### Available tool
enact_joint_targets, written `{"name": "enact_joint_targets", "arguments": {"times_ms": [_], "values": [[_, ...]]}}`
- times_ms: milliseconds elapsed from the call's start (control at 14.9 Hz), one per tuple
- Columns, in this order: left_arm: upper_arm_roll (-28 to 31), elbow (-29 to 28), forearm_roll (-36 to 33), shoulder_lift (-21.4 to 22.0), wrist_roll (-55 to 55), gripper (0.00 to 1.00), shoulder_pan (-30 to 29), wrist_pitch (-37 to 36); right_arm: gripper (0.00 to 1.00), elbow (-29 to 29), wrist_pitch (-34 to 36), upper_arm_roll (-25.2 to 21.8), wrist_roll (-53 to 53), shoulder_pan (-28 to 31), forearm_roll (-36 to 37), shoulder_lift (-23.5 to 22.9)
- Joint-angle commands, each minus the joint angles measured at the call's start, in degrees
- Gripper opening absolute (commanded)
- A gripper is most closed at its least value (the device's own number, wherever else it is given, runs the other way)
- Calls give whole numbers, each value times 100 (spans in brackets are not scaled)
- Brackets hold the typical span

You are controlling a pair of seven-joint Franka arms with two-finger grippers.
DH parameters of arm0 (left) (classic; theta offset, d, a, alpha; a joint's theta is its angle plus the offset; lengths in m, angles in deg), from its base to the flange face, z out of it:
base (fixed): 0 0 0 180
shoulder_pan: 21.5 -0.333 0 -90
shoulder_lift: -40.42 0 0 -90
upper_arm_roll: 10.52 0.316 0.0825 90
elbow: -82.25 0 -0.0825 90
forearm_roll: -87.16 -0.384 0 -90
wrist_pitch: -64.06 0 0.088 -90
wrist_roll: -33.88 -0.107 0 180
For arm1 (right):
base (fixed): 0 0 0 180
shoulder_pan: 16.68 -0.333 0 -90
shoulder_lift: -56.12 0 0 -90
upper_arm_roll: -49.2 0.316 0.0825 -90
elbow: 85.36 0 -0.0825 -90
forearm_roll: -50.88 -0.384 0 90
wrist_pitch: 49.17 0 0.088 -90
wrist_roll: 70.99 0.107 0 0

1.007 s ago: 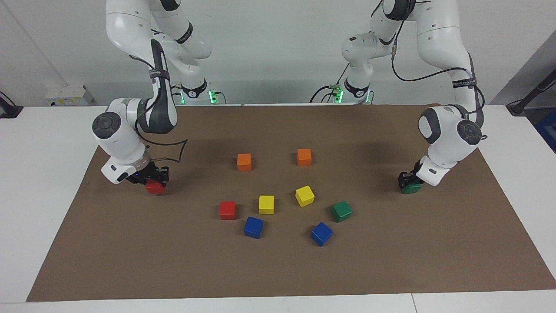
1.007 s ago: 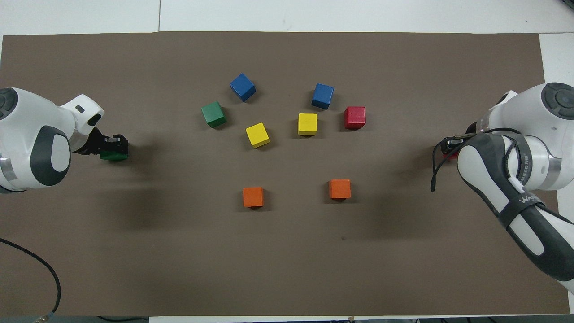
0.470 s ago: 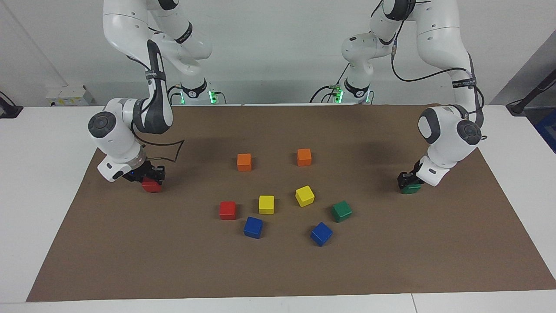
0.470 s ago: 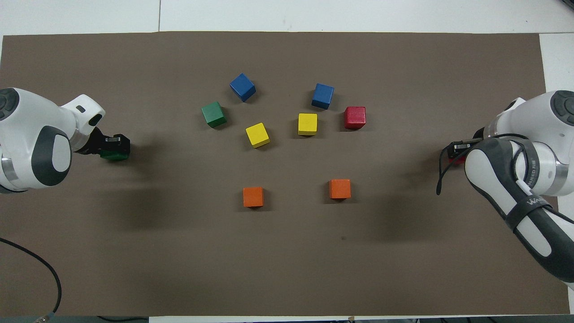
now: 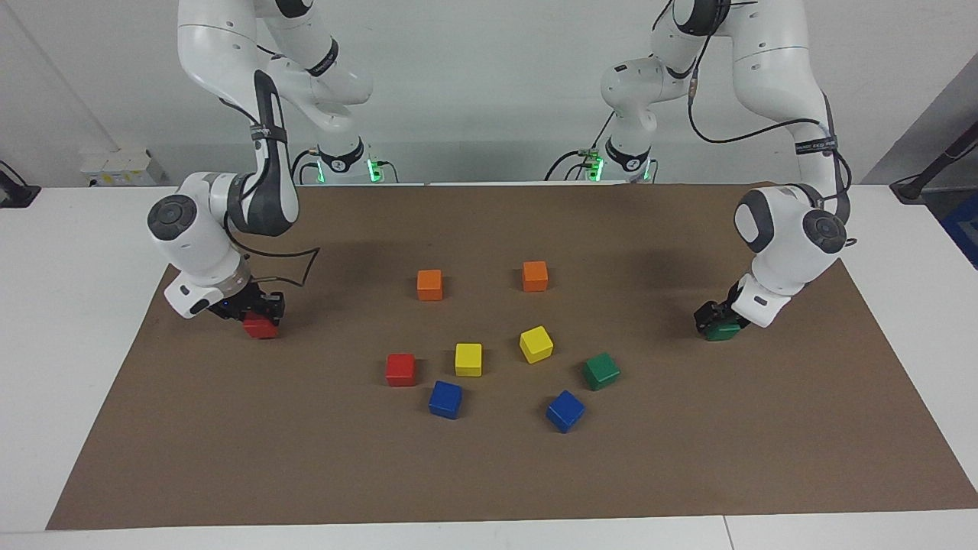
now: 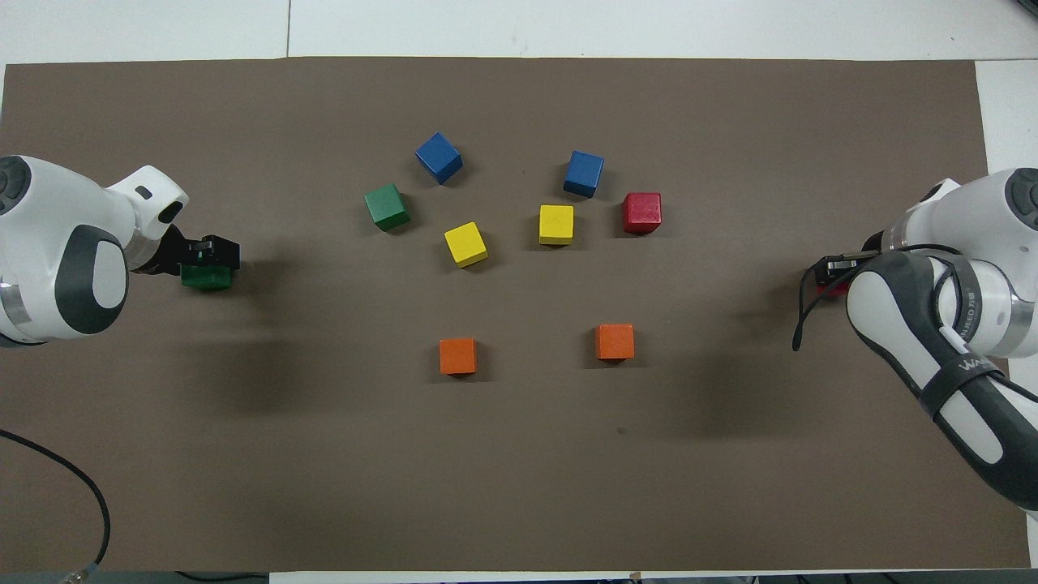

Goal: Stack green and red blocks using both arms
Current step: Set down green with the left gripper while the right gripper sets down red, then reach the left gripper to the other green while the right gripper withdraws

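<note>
My right gripper (image 5: 258, 315) is shut on a bright red block (image 5: 260, 328), low over the brown mat near the right arm's end; in the overhead view only a sliver of that red block (image 6: 821, 278) shows beside the gripper (image 6: 831, 268). My left gripper (image 5: 710, 315) is down at a dark green block (image 5: 723, 331) near the left arm's end, and both show in the overhead view, gripper (image 6: 212, 251) and green block (image 6: 206, 278). A second red block (image 5: 400, 369) and a second green block (image 5: 601, 371) lie in the middle cluster.
Two orange cubes (image 5: 429, 284) (image 5: 535, 276) lie nearer to the robots than the cluster. Two yellow cubes (image 5: 468, 359) (image 5: 536, 344) and two blue cubes (image 5: 445, 399) (image 5: 565, 410) lie among the red and green ones. The brown mat (image 5: 489, 473) covers the table.
My right gripper has carried the red block a little toward the right arm's end. My left gripper has shifted slightly at the green block, which has stayed where it was.
</note>
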Motion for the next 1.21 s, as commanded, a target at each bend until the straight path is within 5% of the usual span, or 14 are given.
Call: {"name": "enact_joint_targets", "arguments": {"times_ms": [0, 671, 940, 1007, 1074, 1141], "values": [[19, 444, -35, 28, 175, 100, 75, -391, 0, 121, -164, 69, 0, 104, 89, 49], [10, 1744, 27, -543, 3319, 100, 1585, -691, 0, 164, -367, 69, 44, 87, 89, -47], [45, 3229, -192, -1570, 4278, 100, 2271, -1516, 0, 173, -446, 69, 44, 96, 89, -91], [45, 3354, -289, -1685, 4297, 100, 2342, -1570, 9, 173, -446, 69, 44, 96, 89, -91], [45, 3372, -316, -1721, 4306, 100, 2386, -1553, 63, 173, -446, 69, 44, 96, 89, -100], [45, 3373, -325, -1756, 4306, 100, 2404, -1510, 100, 173, -420, 69, 44, 96, 89, -91]]}}
